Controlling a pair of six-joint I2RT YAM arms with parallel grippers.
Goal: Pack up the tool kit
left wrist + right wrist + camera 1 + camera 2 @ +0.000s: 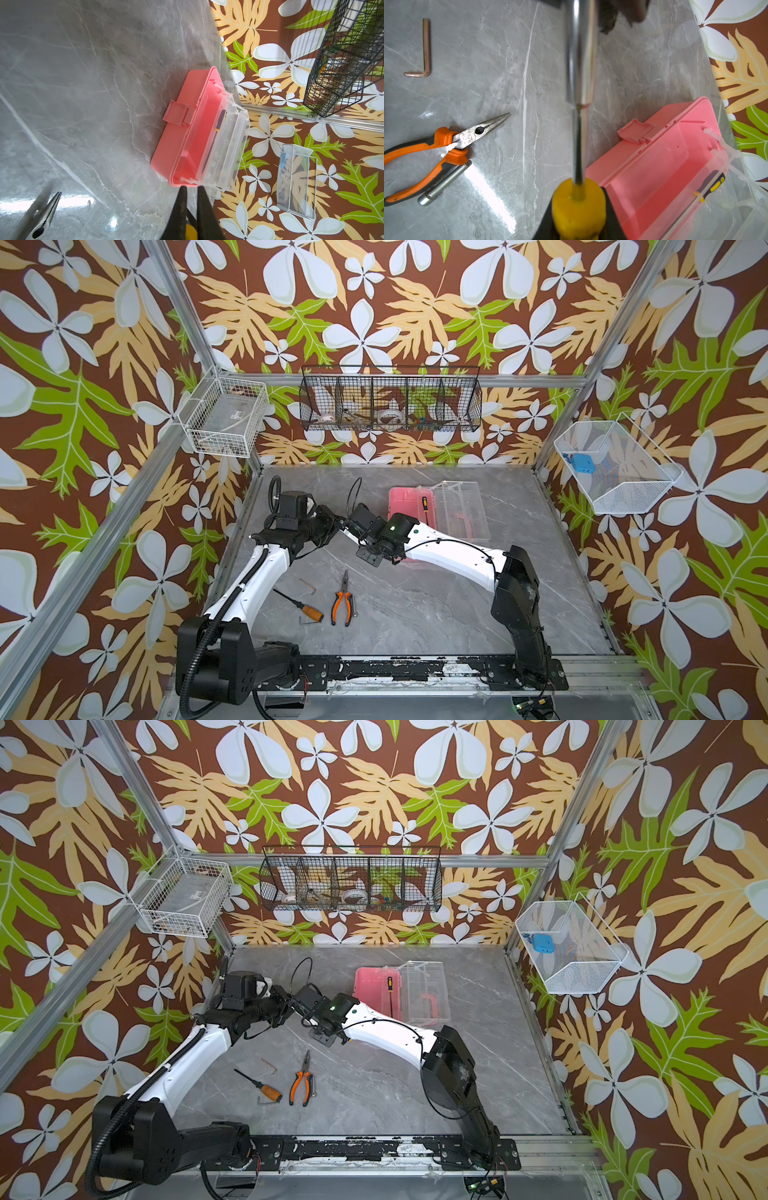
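Slim screwdriver [425,506] is in the case [401,499]. R pincer [577,200] clamps yellow-handle screwdriver [579,128], L pincer [191,188] is closed on its other end. Pliers [343,603] + hex key [308,585] not packed yet.

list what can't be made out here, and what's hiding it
Tip of the held screwdriver: right wrist view, blurred and cut by the edge.
The yellow handle in the right gripper: left wrist view, mostly cut off by the edge.
Front of the pink case: both top views, under the right arm.
Contents of the black wire basket: both top views, too small behind mesh.
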